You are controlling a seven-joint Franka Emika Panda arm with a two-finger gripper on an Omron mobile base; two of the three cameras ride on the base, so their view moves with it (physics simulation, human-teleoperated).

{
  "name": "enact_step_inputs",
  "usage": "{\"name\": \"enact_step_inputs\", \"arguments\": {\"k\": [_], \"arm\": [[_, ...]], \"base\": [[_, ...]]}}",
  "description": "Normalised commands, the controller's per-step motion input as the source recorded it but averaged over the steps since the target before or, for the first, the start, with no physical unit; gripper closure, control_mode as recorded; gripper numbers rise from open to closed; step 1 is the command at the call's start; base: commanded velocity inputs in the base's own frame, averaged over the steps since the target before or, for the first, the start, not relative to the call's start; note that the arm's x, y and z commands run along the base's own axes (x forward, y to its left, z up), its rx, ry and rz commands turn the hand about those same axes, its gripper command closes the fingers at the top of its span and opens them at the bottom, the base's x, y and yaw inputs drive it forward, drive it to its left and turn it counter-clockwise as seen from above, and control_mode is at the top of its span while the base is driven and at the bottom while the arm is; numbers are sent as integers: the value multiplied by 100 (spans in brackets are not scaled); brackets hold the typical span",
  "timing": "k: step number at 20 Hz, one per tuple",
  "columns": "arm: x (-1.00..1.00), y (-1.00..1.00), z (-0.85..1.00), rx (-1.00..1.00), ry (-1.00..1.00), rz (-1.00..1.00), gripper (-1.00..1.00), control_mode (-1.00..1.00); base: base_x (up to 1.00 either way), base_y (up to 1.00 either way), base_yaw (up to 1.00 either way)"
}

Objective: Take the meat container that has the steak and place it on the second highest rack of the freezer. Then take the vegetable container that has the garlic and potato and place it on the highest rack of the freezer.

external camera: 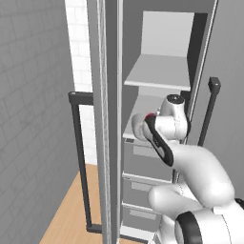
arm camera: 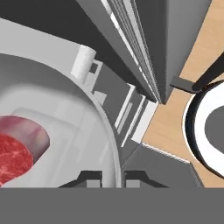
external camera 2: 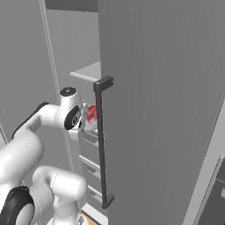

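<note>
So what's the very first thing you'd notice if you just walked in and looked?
The red steak jumps out, lying in a pale tray right by the tool, which is shut on the tray's rim. Next comes the big white robot arm, reaching into the tall grey freezer with its doors open, at the lower of two shelves. Long dark door handles stand on both sides of the arm.

No text, label, brand, number or sign can be read in any view; the freezer (external camera: 157,71) has plain grey doors, shelves and drawer fronts, with nothing printed on them. The white arm and the tiled wall (external camera: 78,47) carry no markings either.
</note>
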Motion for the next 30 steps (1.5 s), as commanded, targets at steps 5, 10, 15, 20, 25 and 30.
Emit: {"name": "enact_step_inputs", "arguments": {"k": [5,10,15,20,25,30], "arm": [[100,-30,-25,0,0,-2,100,-100],[90,-16,-28,0,-1,-8,100,-100],[93,-18,-26,0,0,-15,100,-100],[88,-16,-26,0,-1,-13,100,-100],[45,-5,-18,0,-8,-8,-100,-100],[-11,0,-3,0,-23,-2,-100,-100]], "base": [[0,0,0],[0,0,0],[0,0,0],[0,0,0],[0,0,0],[0,0,0]]}}
